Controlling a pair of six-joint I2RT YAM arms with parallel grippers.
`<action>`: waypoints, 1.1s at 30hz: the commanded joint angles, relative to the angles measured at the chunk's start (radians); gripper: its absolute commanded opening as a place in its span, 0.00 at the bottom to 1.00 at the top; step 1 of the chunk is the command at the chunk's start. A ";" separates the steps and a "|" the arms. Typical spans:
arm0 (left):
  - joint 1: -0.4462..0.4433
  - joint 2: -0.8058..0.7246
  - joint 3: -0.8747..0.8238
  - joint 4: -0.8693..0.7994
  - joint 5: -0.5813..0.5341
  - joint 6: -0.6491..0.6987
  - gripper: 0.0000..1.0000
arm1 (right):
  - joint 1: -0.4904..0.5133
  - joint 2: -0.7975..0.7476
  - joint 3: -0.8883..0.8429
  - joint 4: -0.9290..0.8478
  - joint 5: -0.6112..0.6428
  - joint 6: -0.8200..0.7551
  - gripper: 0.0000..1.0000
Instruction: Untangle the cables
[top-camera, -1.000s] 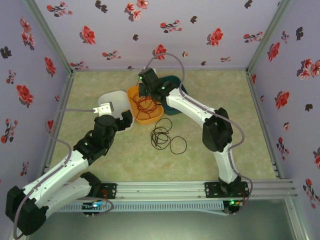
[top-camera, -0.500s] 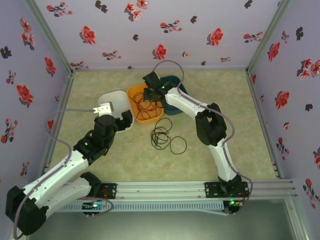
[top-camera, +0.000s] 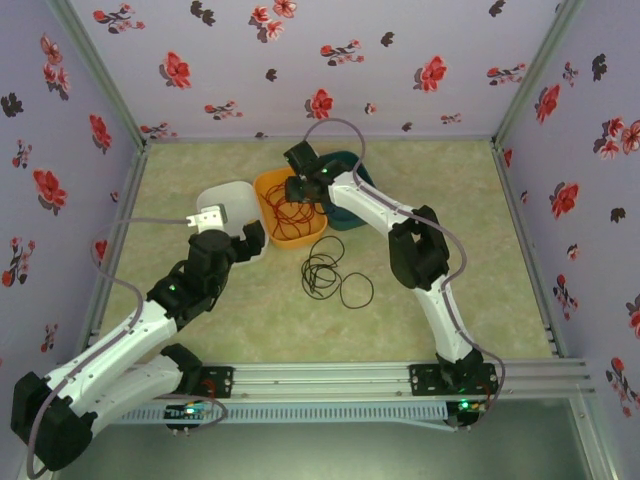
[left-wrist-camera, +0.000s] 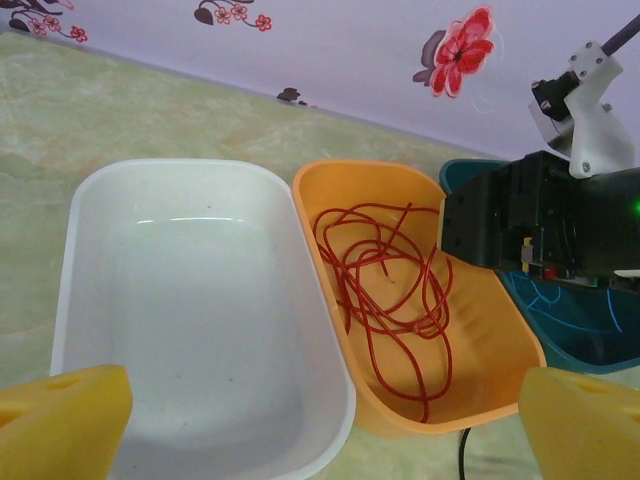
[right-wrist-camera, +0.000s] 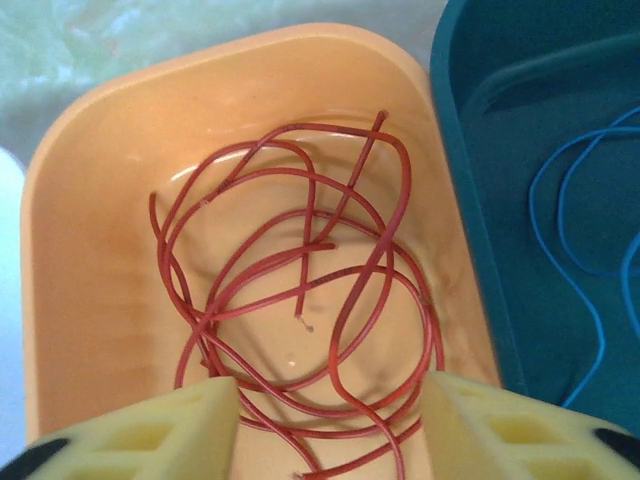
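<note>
The red-orange cable (right-wrist-camera: 386, 256) lies in loose loops on the floor of the orange bin (right-wrist-camera: 60, 200). My right gripper (right-wrist-camera: 330, 430) hangs just above it, open, its yellow fingers either side of the loops and holding nothing. A blue cable (right-wrist-camera: 600, 320) rests in the teal bin (right-wrist-camera: 500, 150). The black cable (top-camera: 325, 272) is coiled on the table in front of the bins. My left gripper (left-wrist-camera: 320, 430) is open and empty, near the front of the white bin (left-wrist-camera: 75, 300) and the orange bin (left-wrist-camera: 500, 330), where the red-orange cable (left-wrist-camera: 448, 340) shows.
The three bins stand side by side at mid-table: white (top-camera: 228, 200), orange (top-camera: 270, 225), teal (top-camera: 350, 222) partly under the right arm. Floral walls close in the left, back and right. Open table lies to the right and front.
My right gripper came down over the orange bin and its jaws opened. The red-orange cable it carried now lies loose in the bin. The left arm stayed still.
</note>
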 joint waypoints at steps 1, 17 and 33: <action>0.009 -0.001 0.000 -0.018 0.003 0.008 1.00 | -0.006 -0.085 -0.001 -0.040 0.046 -0.029 0.61; -0.035 0.189 0.136 -0.028 0.216 0.154 1.00 | -0.006 -0.630 -0.570 0.024 0.328 0.020 0.99; -0.253 0.601 0.395 -0.259 0.289 0.332 0.99 | -0.027 -0.971 -0.983 0.014 0.512 0.106 0.99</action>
